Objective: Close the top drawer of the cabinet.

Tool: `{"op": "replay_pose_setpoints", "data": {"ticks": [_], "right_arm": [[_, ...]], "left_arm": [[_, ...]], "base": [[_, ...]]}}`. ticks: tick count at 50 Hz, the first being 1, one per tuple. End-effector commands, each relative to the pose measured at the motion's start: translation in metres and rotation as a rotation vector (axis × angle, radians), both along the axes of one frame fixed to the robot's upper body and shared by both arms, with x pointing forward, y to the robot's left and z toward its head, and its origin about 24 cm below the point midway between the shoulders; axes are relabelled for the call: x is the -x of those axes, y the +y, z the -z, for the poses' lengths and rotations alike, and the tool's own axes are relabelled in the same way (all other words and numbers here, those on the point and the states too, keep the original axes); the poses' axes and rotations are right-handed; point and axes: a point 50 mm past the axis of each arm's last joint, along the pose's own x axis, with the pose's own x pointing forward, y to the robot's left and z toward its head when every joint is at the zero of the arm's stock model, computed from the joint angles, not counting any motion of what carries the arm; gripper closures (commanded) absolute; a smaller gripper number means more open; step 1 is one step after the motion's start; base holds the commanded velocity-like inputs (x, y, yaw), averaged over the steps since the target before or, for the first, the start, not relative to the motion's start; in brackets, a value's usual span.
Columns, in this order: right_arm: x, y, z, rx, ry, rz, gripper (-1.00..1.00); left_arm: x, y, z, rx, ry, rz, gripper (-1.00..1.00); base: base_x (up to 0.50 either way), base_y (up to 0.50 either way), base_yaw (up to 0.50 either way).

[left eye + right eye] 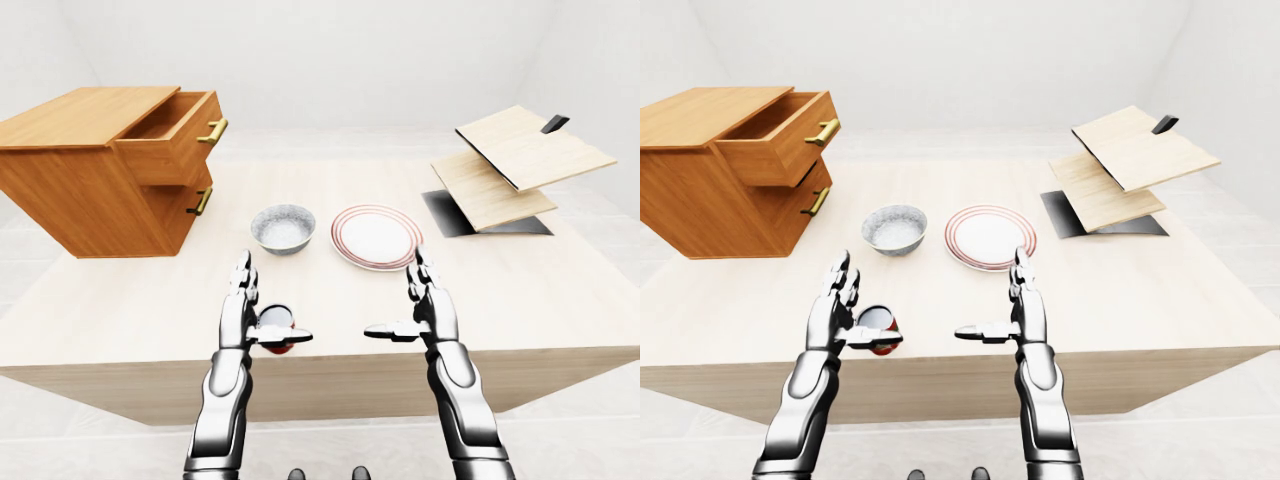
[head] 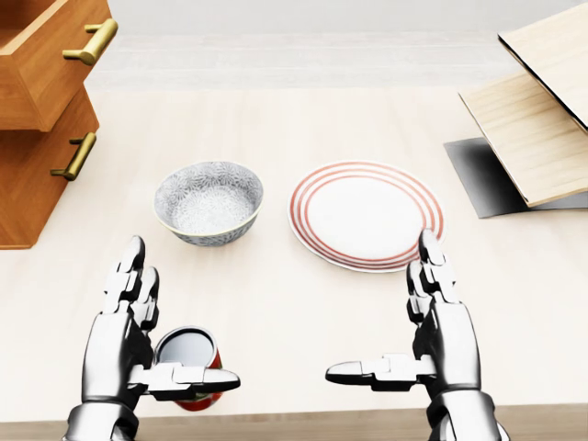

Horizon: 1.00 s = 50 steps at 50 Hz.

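A wooden cabinet [image 1: 90, 190] stands at the table's left in the left-eye view. Its top drawer [image 1: 175, 135] is pulled out, showing a brass handle [image 1: 213, 131]; the lower drawer [image 1: 190, 205] sits flush. My left hand [image 2: 147, 344] hovers open near the table's near edge, fingers straight and thumb out to the right, over a red can [image 2: 188, 366]. My right hand [image 2: 404, 340] is open too, thumb pointing left, below the plate. Both hands are well away from the cabinet.
A patterned grey bowl [image 2: 209, 201] and a red-ringed white plate [image 2: 366, 214] lie mid-table. At the right, stacked wooden boards [image 1: 510, 165] lean over a dark mat [image 1: 450, 213]. The table's near edge [image 1: 320, 365] runs just under my wrists.
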Motion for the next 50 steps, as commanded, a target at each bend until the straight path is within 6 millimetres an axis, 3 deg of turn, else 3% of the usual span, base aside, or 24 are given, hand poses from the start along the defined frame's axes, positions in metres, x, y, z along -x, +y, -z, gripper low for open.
{"op": "replay_pose_setpoints", "data": {"ticks": [1,5,12,16,18,21,22,25,26,29,30,33,39,41,50], "right_arm": [[0.0,0.005,-0.004,0.037,-0.016,-0.072,-1.0],[0.001,0.009,-0.005,0.06,-0.028,-0.083,-1.0],[0.005,0.012,-0.029,0.065,-0.104,-0.103,-1.0],[0.005,0.01,-0.032,0.058,-0.111,-0.099,-1.0],[0.007,0.007,-0.034,0.102,-0.105,-0.098,-1.0],[0.006,0.006,-0.036,0.102,-0.115,-0.084,-1.0],[0.008,0.009,-0.049,0.125,-0.163,-0.1,-1.0],[0.011,0.013,-0.069,0.163,-0.254,-0.103,-1.0],[0.012,0.014,-0.078,0.177,-0.293,-0.103,-1.0],[0.013,0.013,-0.089,0.185,-0.34,-0.099,-1.0],[0.014,0.009,-0.095,0.205,-0.366,-0.084,-1.0],[0.017,0.006,-0.102,0.193,-0.396,-0.076,-1.0],[0.026,0.001,-0.131,0.174,-0.535,-0.054,-1.0],[0.032,0.001,-0.147,0.18,-0.613,-0.052,-1.0],[0.044,0.002,-0.17,0.192,-0.735,-0.051,-1.0]], "left_arm": [[-0.004,0.016,-0.001,-0.021,0.01,-0.034,-1.0],[-0.002,0.015,-0.003,-0.025,-0.001,-0.03,-1.0],[0.004,0.02,-0.039,0.023,-0.124,-0.068,-1.0],[0.004,0.023,-0.043,0.027,-0.136,-0.083,-1.0],[0.005,0.027,-0.065,0.097,-0.218,-0.098,-1.0],[0.006,0.029,-0.07,0.075,-0.237,-0.114,-1.0],[0.011,0.028,-0.082,0.083,-0.292,-0.107,-1.0],[0.015,0.028,-0.094,0.04,-0.344,-0.116,-1.0],[0.016,0.028,-0.1,0.112,-0.375,-0.101,-1.0],[0.013,0.03,-0.101,0.081,-0.377,-0.117,-1.0],[0.018,0.031,-0.116,0.154,-0.449,-0.109,-1.0],[0.023,0.033,-0.126,0.115,-0.492,-0.117,-1.0],[0.023,0.037,-0.128,0.1,-0.503,-0.136,-1.0],[0.028,0.039,-0.139,0.104,-0.554,-0.141,-1.0],[0.03,0.042,-0.147,0.087,-0.594,-0.162,-1.0]], "base": [[0.0,0.0,0.0],[0.0,0.0,0.0],[0.0,0.0,0.0],[0.0,0.0,0.0],[0.0,0.0,0.0],[0.0,0.0,0.0],[0.0,0.0,0.0],[0.0,0.0,0.0],[0.0,0.0,0.0],[0.0,0.0,0.0],[0.0,0.0,0.0],[0.0,0.0,0.0],[0.0,0.0,0.0],[0.0,0.0,0.0],[0.0,0.0,0.0]]}}
